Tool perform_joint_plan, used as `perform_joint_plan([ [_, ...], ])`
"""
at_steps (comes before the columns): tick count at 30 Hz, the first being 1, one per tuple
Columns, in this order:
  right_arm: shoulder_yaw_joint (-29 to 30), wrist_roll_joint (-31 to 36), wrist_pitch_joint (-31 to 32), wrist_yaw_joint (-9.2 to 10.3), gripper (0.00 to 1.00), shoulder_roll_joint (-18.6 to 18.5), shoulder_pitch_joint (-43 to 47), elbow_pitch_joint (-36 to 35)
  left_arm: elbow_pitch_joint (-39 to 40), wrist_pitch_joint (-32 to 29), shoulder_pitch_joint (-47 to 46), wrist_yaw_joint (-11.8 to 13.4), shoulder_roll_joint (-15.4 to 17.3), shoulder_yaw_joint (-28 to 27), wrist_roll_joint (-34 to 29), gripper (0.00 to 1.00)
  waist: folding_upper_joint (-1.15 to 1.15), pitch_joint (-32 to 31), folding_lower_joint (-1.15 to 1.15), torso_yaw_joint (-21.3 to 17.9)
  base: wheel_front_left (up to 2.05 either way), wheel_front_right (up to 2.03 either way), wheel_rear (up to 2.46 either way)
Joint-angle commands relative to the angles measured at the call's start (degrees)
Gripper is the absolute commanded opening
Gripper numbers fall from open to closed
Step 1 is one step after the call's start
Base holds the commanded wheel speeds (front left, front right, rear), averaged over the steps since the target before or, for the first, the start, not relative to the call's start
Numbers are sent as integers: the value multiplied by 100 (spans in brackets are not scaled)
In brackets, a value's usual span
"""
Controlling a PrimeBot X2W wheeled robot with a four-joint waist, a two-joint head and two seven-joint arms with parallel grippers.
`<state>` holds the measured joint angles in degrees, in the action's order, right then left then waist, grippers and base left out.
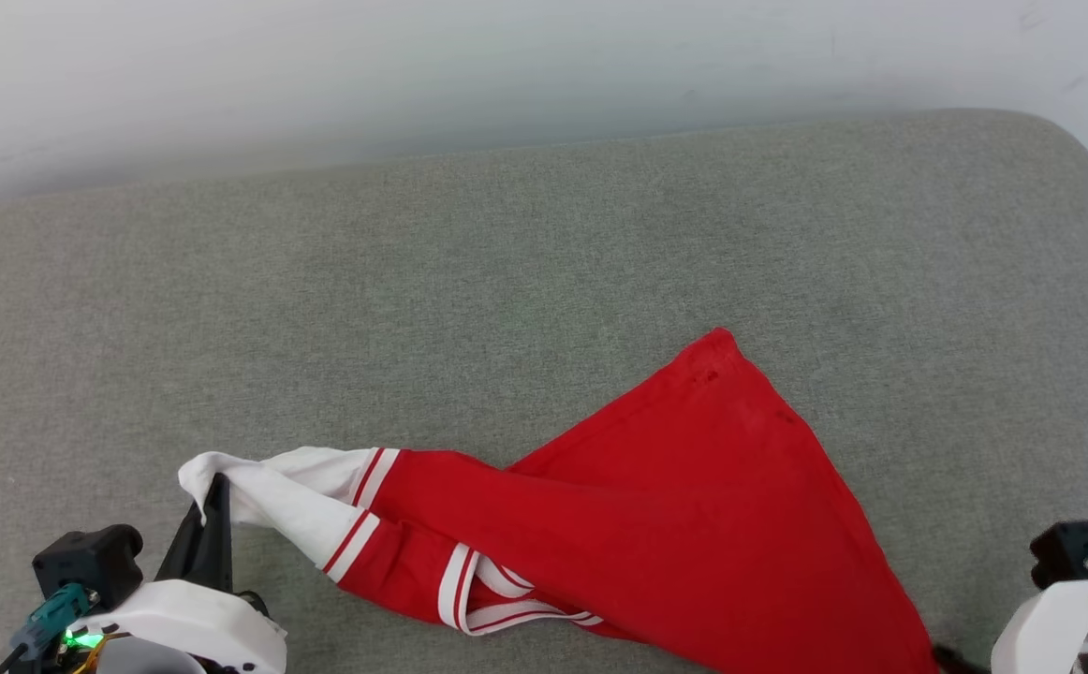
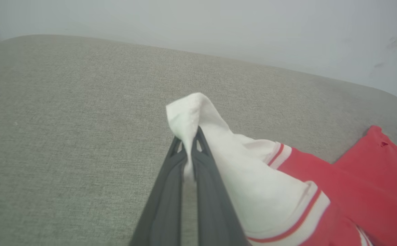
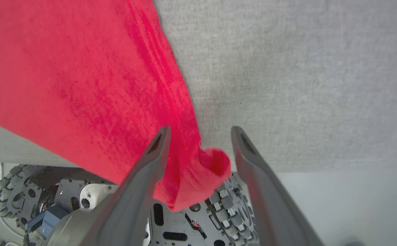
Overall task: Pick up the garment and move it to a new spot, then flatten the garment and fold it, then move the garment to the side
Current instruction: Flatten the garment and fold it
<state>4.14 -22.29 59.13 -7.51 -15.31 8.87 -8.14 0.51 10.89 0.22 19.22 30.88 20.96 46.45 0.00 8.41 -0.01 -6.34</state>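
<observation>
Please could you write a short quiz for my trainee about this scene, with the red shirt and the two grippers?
1. True or false: the left gripper is shut on a white sleeve of the garment.
2. Choose one. The right gripper is: A) open, with a corner of the garment between its fingers; B) shut on the striped collar; C) pressed flat on top of the lettering.
3. Fill in: the corner of the garment that hangs over the edge of the grey cushion is ___ in colour.

Key: 1 true; 2 A; 3 red.
</observation>
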Motion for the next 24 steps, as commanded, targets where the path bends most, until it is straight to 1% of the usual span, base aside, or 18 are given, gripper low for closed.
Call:
perform_joint_plan([
  [1, 102, 99, -435, 4, 100, 49, -283, -38, 35, -35, -115, 2, 36, 31, -52, 0, 0, 38, 1, 30, 0, 0, 0],
  [3, 236, 154, -954, 3, 100, 177, -480, 24, 46, -60, -179, -9, 30, 66, -86, 0, 0, 73, 1, 65, 0, 0, 0],
  [7, 424, 279, -2134, 3, 100, 291, -1022, 234, 121, -103, -349, -32, -8, 172, -159, 0, 0, 210, 1, 198, 0, 0, 0],
  [8, 424, 279, -2134, 3, 100, 291, -1022, 234, 121, -103, -349, -32, -8, 172, -159, 0, 0, 210, 1, 198, 0, 0, 0],
  [11, 402, 241, -2901, 3, 100, 342, -1482, 503, 192, -103, -512, -53, -29, 222, -214, 0, 0, 389, 1, 316, 0, 0, 0],
  [13, 338, 212, -3203, 4, 100, 327, -1773, 752, 217, -84, -638, -100, -50, 254, -260, 0, 0, 516, 1, 404, 0, 0, 0],
  [15, 187, 147, -3285, 3, 100, 282, -2078, 995, 240, -72, -757, -142, -76, 293, -299, 0, 0, 654, 1, 484, 0, 0, 0],
  [18, 2, 37, -3056, 4, 100, 152, -2529, 1398, 287, -67, -949, -198, -115, 368, -366, 0, 0, 862, 1, 617, 0, 0, 0],
  [20, -150, -61, -2776, 3, 100, 85, -2870, 1601, 305, -60, -1076, -243, -148, 405, -412, 0, 0, 994, 1, 711, 0, 0, 0],
  [24, -424, -308, -1924, 4, 100, -108, -3407, 1899, 288, -33, -1323, -349, -227, 508, -472, 0, 0, 1214, 1, 917, 0, 0, 0],
])
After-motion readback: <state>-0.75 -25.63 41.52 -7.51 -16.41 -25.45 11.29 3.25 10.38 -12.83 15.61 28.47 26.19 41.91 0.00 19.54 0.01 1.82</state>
